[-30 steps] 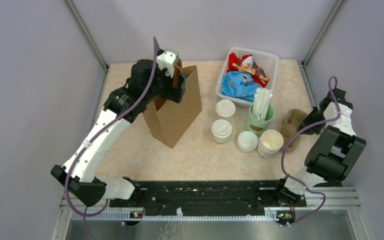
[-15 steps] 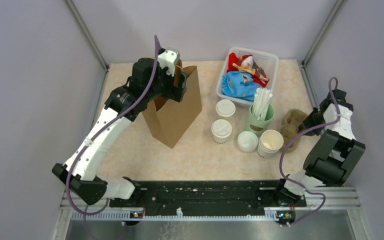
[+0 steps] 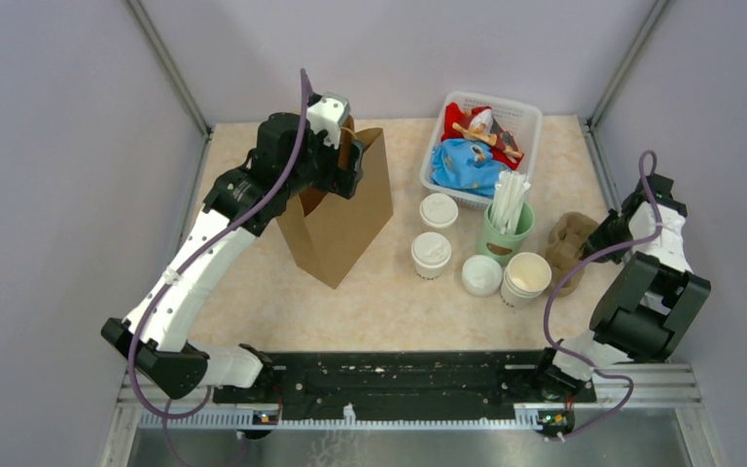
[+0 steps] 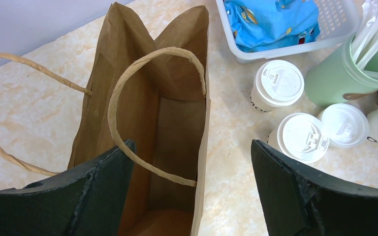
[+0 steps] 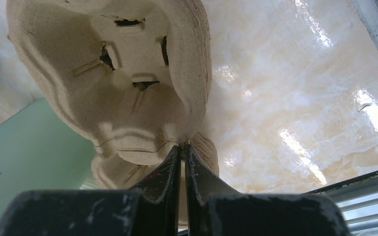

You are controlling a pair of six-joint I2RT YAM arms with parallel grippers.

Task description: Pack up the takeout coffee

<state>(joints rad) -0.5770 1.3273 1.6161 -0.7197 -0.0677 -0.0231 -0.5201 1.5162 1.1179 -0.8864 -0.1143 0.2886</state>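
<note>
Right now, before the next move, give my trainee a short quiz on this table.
1. True or false: the paper bag lies flat on its side.
2. What is the right pincer shut on? A) a loose lid B) the pulp cup carrier C) the basket
3. Fill in: the straws stand in a ____ cup.

Key: 1 false, it stands upright and open; 2 B; 3 green.
</note>
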